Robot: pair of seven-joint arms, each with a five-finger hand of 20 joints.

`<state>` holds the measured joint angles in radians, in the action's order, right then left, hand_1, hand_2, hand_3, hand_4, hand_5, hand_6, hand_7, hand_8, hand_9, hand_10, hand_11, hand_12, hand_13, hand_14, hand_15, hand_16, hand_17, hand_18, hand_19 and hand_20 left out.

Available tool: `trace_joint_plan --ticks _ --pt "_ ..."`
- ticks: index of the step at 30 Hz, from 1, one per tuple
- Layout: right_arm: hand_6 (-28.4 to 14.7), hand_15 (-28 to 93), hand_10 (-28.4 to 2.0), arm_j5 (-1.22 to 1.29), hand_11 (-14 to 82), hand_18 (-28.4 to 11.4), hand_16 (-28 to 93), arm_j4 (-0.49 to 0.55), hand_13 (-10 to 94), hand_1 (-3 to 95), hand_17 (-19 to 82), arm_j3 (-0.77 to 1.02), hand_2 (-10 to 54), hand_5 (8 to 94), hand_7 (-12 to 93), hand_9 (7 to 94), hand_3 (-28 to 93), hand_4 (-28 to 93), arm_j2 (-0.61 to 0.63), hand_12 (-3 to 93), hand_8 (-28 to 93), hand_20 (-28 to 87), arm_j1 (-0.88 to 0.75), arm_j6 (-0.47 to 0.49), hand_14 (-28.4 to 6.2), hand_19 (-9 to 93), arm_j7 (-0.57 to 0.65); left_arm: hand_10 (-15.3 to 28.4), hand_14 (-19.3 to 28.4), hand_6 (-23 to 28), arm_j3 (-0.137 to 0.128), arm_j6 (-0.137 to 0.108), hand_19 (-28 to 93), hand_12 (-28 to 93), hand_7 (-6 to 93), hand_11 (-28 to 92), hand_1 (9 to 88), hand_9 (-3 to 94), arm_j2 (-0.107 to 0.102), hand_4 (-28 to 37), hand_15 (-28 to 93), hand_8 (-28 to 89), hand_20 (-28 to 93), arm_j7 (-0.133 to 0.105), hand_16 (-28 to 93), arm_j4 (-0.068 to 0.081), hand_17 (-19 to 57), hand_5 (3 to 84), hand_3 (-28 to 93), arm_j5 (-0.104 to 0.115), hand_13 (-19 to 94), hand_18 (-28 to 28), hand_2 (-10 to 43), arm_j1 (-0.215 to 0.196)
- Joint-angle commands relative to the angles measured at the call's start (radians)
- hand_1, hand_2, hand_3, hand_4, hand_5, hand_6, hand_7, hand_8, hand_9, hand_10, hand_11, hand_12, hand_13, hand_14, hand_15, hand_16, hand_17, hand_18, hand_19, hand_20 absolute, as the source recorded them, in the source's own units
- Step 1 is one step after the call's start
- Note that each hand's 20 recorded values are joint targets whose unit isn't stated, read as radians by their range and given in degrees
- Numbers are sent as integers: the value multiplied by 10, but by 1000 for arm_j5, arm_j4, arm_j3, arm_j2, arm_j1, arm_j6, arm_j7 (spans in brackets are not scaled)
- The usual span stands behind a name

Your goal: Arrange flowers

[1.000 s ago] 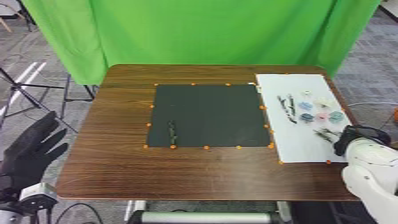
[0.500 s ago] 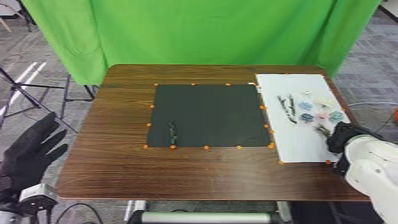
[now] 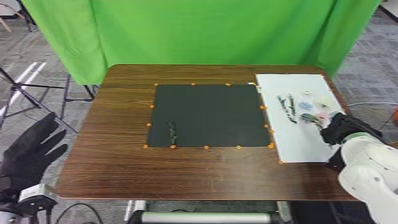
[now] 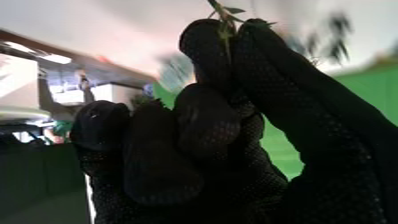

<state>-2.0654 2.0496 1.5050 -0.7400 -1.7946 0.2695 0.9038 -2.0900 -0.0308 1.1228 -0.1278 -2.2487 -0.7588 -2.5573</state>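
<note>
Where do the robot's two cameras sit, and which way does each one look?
Head view: on the robot's head, looking forward and down at the table, the flowers and the black sheet. The open left robot hand, the right robot hand and its white arm show.
Right wrist view: on the right wrist, looking along that gloved hand's fingers, which pinch a green sprig.
Both share: the right robot hand, the sprig and the green curtain.

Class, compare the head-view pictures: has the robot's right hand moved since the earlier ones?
Yes. The right hand has moved forward and slightly left, farther in over the white sheet.
</note>
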Motion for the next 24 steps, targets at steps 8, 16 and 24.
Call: trace_joint_plan --ticks 8,16,24 --pt "10 885 -86 -24 675 -235 388 34 793 379 382 -238 -82 747 521 825 860 -103 -138 517 232 551 250 -23 -77 932 -96 81 108 -1 1 -1 332 210 180 85 226 165 1 -267 149 -94 103 17 87 -7 -122 208 704 -2 126 178 -60 -4" --pt "13 883 -83 -56 672 -233 388 -64 799 380 391 -482 -74 746 524 829 856 -109 -278 520 228 556 399 68 -75 932 -138 81 108 -1 7 0 331 211 179 86 225 165 -8 -267 149 -95 102 31 87 1 -122 209 705 -2 126 178 -60 9" --pt "17 881 -81 -135 671 -235 388 -187 806 377 400 -630 -70 749 529 836 853 -109 -382 519 225 561 487 141 -73 932 -147 81 107 0 9 2 332 211 179 85 226 165 -13 -267 149 -95 103 35 88 0 -123 209 705 -1 126 178 -60 5"
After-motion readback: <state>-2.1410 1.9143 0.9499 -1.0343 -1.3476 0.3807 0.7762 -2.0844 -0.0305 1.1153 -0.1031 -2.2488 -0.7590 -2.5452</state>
